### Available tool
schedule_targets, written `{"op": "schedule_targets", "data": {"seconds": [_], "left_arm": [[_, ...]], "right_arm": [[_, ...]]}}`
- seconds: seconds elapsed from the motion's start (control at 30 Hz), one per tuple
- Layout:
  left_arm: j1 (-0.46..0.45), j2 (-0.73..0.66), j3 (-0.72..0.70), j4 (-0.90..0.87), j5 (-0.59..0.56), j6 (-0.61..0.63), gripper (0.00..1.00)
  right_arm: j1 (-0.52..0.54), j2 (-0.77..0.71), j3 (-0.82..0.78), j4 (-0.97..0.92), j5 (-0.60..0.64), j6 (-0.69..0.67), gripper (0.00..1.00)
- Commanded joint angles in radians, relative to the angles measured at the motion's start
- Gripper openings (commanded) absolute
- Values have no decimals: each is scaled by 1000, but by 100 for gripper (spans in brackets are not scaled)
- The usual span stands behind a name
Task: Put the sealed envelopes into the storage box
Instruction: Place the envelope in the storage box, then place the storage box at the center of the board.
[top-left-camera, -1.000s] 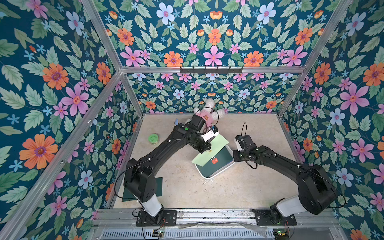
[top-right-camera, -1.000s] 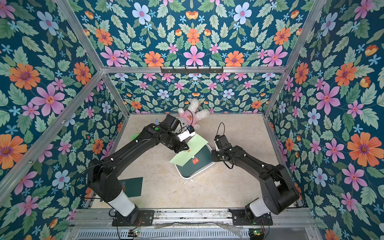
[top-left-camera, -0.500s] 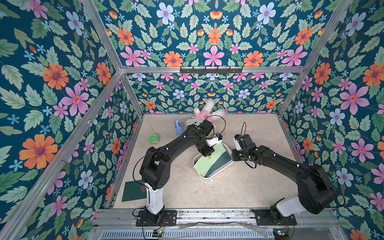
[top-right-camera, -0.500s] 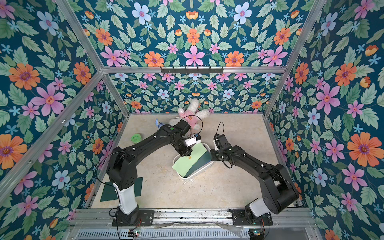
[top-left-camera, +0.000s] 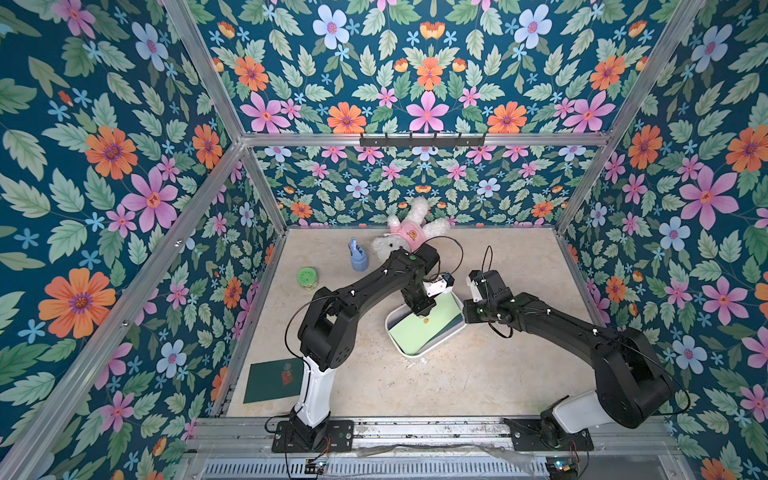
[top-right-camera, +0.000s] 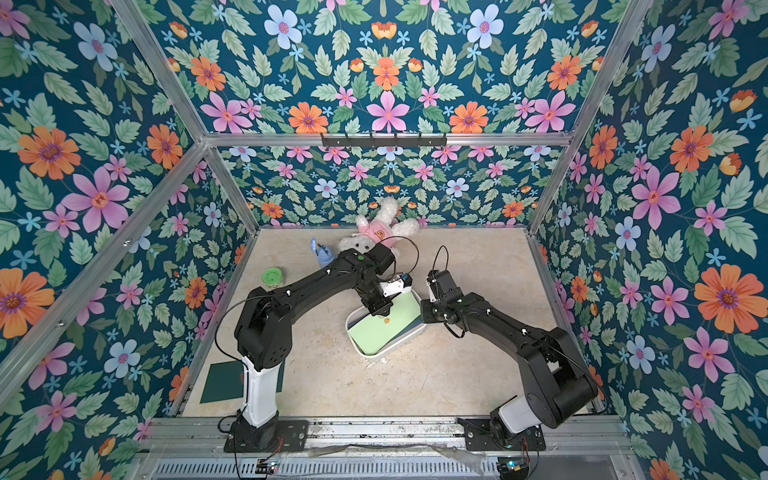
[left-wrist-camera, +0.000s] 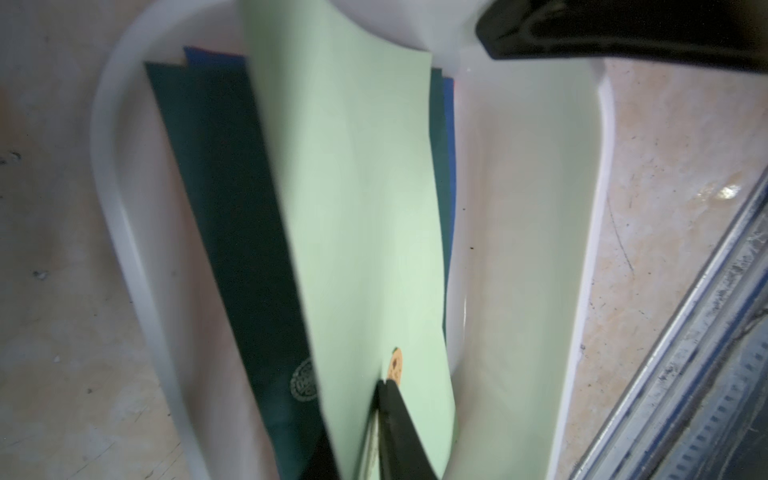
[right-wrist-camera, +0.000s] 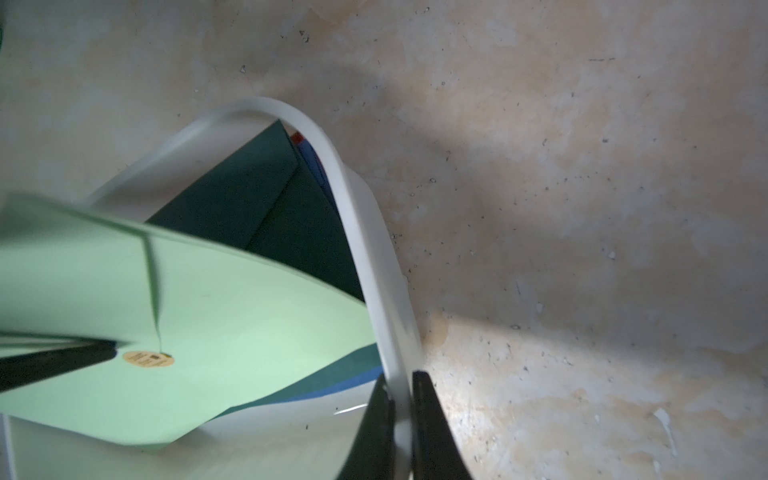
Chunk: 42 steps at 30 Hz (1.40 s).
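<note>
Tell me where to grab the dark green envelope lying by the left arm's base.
Take the edge farthest from the base. The dark green envelope lies flat on the table, leaving no side to pinch, so probably come down from above, tilted, and lever that edge up first.

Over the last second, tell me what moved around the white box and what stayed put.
The left gripper carried the light green envelope down from above the storage box until it lies inside, on the dark ones. Its fingers are still at the envelope's seal; whether they have let go is unclear. The left arm's elbow swung inward, uncovering the dark green envelope on the table. The right gripper stayed clamped on the box rim.
</note>
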Motion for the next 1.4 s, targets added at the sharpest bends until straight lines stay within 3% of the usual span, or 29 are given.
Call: {"op": "schedule_targets", "data": {"seconds": [0.0, 0.43, 0.7, 0.9, 1.03, 1.2, 1.37], "left_arm": [[-1, 15, 21, -14, -50, 35, 20], [-1, 42, 82, 26, -127, 17, 34], [1, 17, 61, -1, -113, -8, 36], [6, -22, 53, 42, -169, -56, 38], [40, -74, 52, 101, -198, -150, 40], [137, -173, -13, 199, -281, -375, 47], [250, -350, -241, 275, -278, -609, 50]], "right_arm": [[1, -5, -3, 46, -22, 18, 10], [3, -3, -31, 65, -27, 36, 10], [4, -11, -33, 65, -15, 42, 10], [3, -6, -27, 67, -16, 46, 10], [1, 1, -20, 59, 8, 87, 8], [0, 22, -7, 59, 42, 184, 3], [-32, 36, -15, 47, 106, 297, 2]]}}
